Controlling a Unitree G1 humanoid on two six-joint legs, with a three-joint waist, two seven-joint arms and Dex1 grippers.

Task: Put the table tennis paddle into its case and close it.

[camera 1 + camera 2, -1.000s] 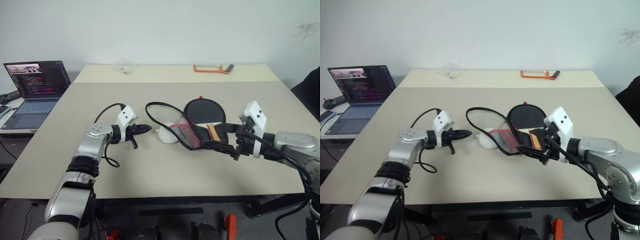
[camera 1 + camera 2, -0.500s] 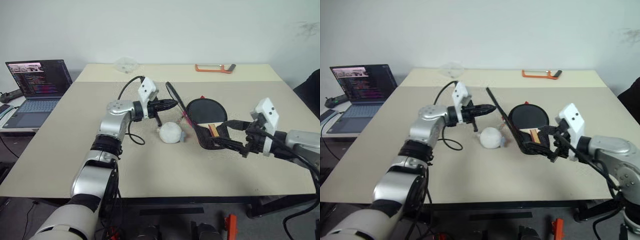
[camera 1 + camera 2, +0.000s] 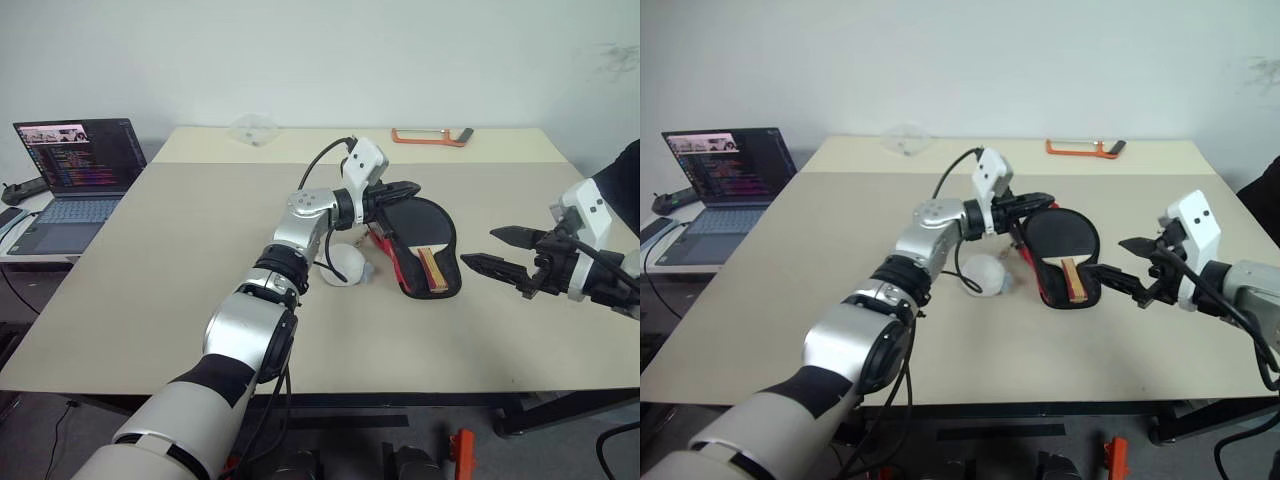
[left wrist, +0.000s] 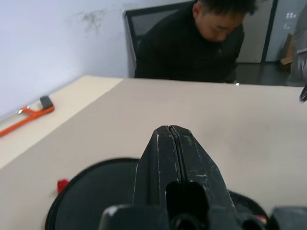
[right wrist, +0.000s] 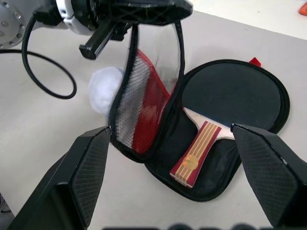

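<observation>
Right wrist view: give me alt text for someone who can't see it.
The table tennis paddle lies inside the open case on the table. The left gripper, shut and empty, pushes the case's lid up from outside. The right gripper's open fingers frame the view; a white ball rests beside the case.

The left arm is stretched forward and across to the right, and the left gripper point(image 3: 412, 187) is pinched tight. The right gripper point(image 3: 478, 248) is held spread wide, pointed left.
</observation>
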